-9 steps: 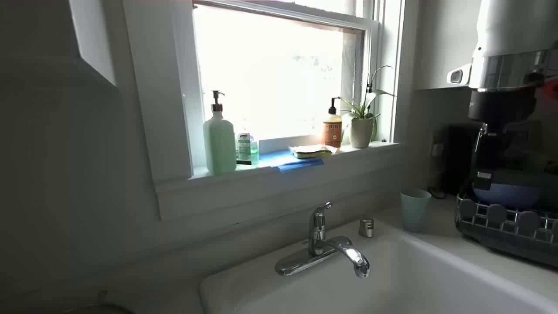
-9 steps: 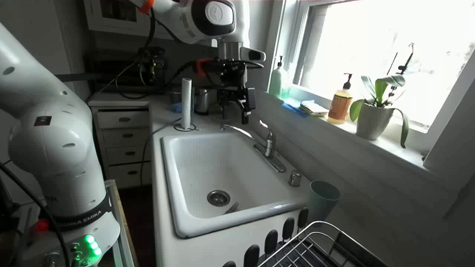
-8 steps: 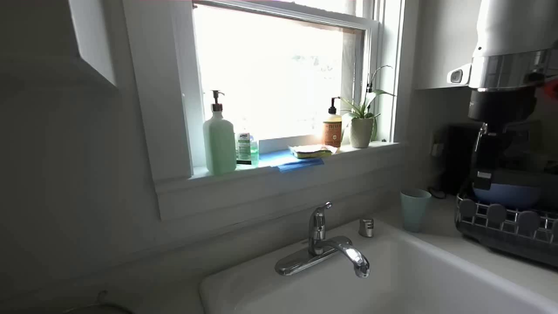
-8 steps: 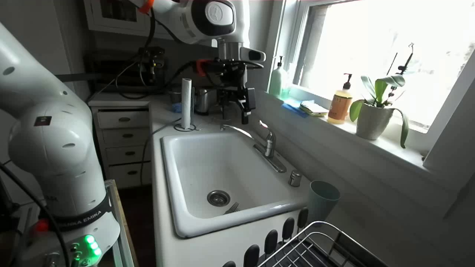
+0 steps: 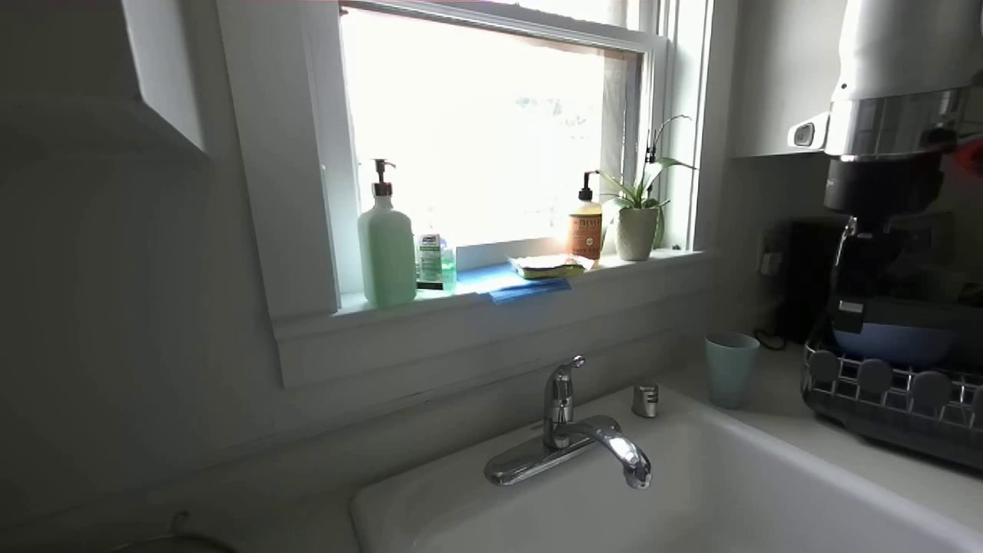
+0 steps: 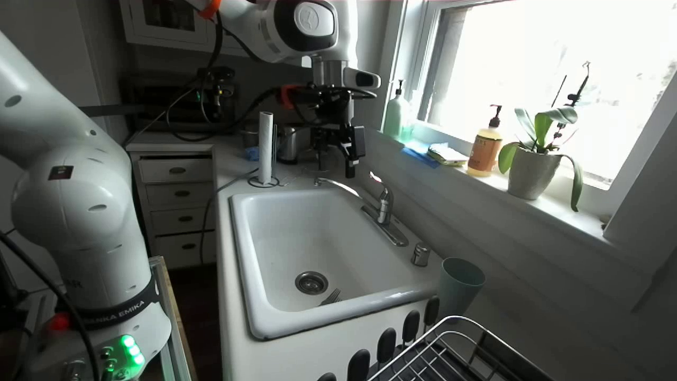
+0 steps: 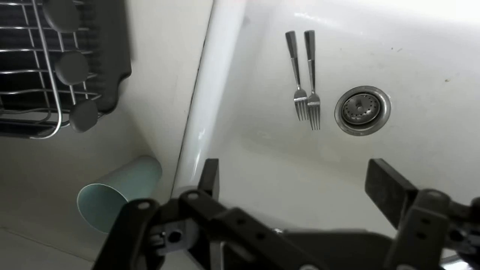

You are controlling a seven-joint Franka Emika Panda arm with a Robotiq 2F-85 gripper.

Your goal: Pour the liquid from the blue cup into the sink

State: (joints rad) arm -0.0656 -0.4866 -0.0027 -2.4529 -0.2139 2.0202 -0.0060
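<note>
Holding nothing between jaws spread wide, presumably so as to go round the cup (image 7: 123, 183). Hanging above the sink (image 7: 262, 161), well apart from the cup, probably due a move across before gripping. Down in the sink, near the drain (image 7: 361, 108), two forks (image 7: 312, 80), unlikely to hinder a pour. Farther out, upright on the counter (image 7: 168, 67) just beside the sink, the cup itself, perhaps set close for a short carry and upright against spilling. No liquid to be made out inside, possibly for want of light. Near it, the dish rack (image 7: 71, 68), likely narrowing the approach from that side.
</note>
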